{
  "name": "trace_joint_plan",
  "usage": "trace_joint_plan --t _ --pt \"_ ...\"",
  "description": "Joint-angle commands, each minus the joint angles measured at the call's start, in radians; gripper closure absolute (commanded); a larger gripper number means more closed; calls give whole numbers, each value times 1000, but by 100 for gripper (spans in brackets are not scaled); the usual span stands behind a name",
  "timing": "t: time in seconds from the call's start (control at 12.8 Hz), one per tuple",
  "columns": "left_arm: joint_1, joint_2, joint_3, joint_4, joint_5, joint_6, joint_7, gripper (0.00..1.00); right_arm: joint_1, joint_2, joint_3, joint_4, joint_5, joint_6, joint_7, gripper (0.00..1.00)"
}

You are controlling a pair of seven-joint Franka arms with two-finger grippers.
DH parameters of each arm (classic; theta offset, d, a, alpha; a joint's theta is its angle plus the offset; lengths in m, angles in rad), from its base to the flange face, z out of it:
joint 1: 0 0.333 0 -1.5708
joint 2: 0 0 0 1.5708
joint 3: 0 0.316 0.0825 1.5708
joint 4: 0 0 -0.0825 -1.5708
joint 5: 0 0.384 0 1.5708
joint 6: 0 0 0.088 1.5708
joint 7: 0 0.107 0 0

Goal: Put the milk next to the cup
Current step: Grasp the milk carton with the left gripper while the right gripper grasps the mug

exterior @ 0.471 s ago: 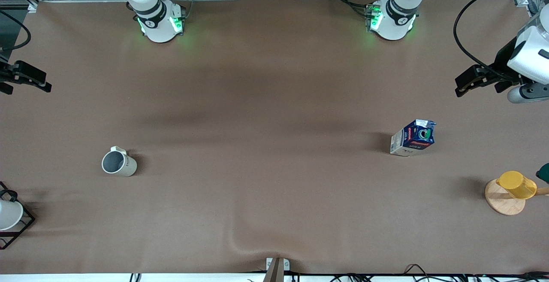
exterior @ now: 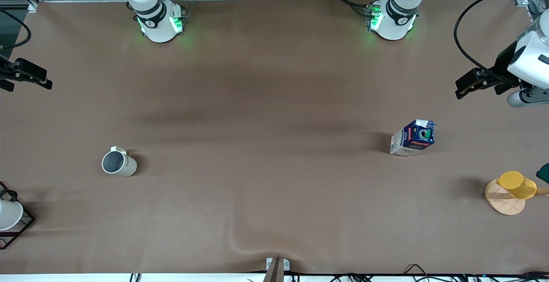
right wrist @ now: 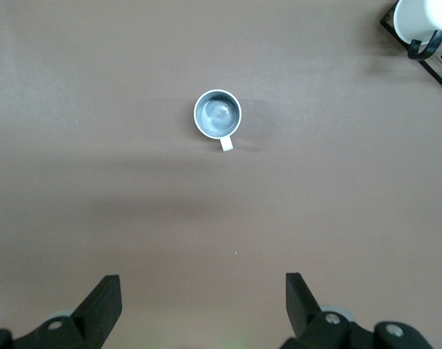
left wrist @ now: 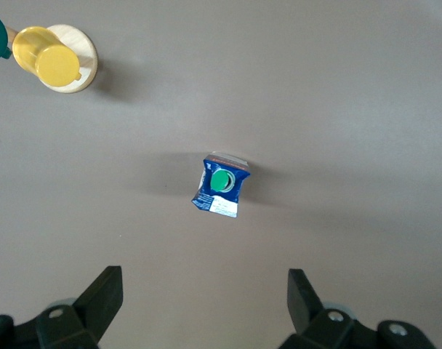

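Since half a second ago the left tool point(exterior: 465, 88), empty with fingers spread wide, has stayed at about the same height, the upright milk point(exterior: 412, 138) below it, well apart from the cup point(exterior: 118, 163) under the waiting, open right tool point(exterior: 40, 81).

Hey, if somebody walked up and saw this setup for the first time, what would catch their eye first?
Probably the milk carton, blue-topped with a green cap, standing upright toward the left arm's end of the table, and the small white mug alone toward the right arm's end, a long stretch of brown table between them. The left end effector and right end effector hang open over the table's two ends, holding nothing.
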Motion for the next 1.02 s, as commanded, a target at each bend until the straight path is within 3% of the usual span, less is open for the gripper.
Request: trace_joint_plan --t 0.0,0.24,0.94 --pt "12 46 -1 28 -7 -6 72 0 -3 10 0 0 -1 -4 7 0" --pt "2 98 -9 9 -7 57 98 0 -10 108 0 10 2 5 7 0" --pt "4 100 -15 -355 7 417 119 0 -24 463 0 13 11 354 -55 0"
